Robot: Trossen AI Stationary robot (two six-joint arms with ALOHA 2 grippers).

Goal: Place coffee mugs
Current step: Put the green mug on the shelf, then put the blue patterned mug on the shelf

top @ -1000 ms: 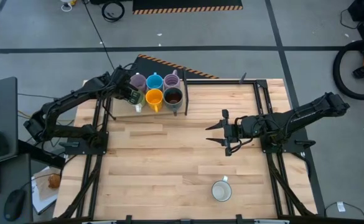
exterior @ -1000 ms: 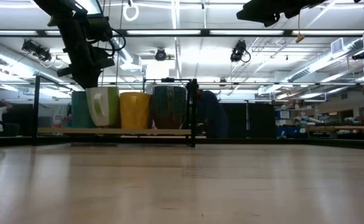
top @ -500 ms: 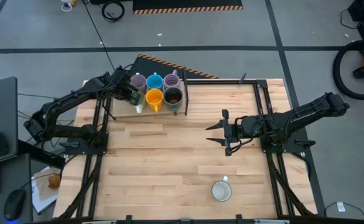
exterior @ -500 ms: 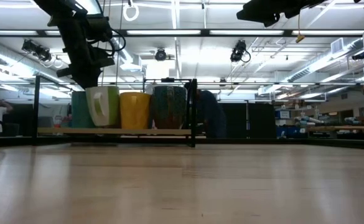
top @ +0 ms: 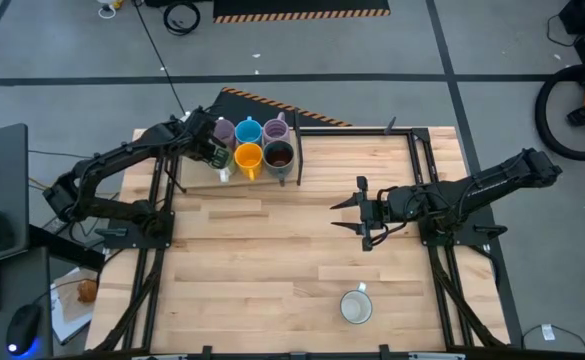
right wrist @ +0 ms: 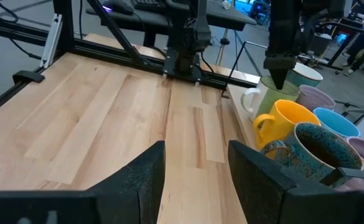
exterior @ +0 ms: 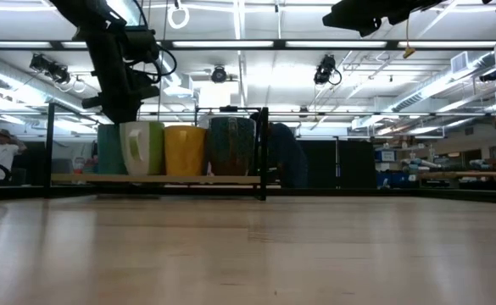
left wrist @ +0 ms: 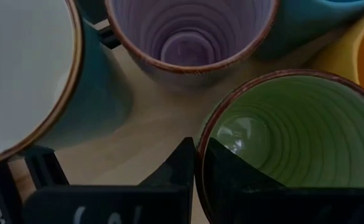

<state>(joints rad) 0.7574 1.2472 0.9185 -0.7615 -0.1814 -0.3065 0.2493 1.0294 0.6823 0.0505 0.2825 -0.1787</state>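
Several mugs stand packed on a small wooden tray (top: pixel 290 172) at the table's far left: purple (top: pixel 220 130), blue (top: pixel 248 130), lilac (top: pixel 276 128), orange (top: pixel 247 157) and dark brown (top: pixel 278 155). A teal mug with a white inside (left wrist: pixel 20 68) stands beside them. My left gripper (left wrist: pixel 197 171) is shut on the green mug (left wrist: pixel 287 137) at the tray's near left corner. The green mug also shows in the low view (exterior: pixel 142 148). A white mug (top: pixel 356 306) stands alone near the front edge. My right gripper (top: pixel 357 212) is open and empty at mid-table on the right. My left gripper holds the green mug by its rim (left wrist: pixel 200 146), on the side away from the orange mug. One finger (left wrist: pixel 231 177) is inside the mug and one finger (left wrist: pixel 175 171) is outside. The fingers point down from above. The mug stands upright with its base on the tray (exterior: pixel 146 178).
A dark upright post (exterior: pixel 263 152) stands at the tray's right end. Dark frame rails (top: pixel 417 170) run along the table's sides and far edge. Bare wood (top: pixel 272 250) lies between the tray and the white mug.
My left gripper has shifted a little toward the table's right and slightly down with the green mug, which stays upright next to the orange mug. My right arm has kept still.
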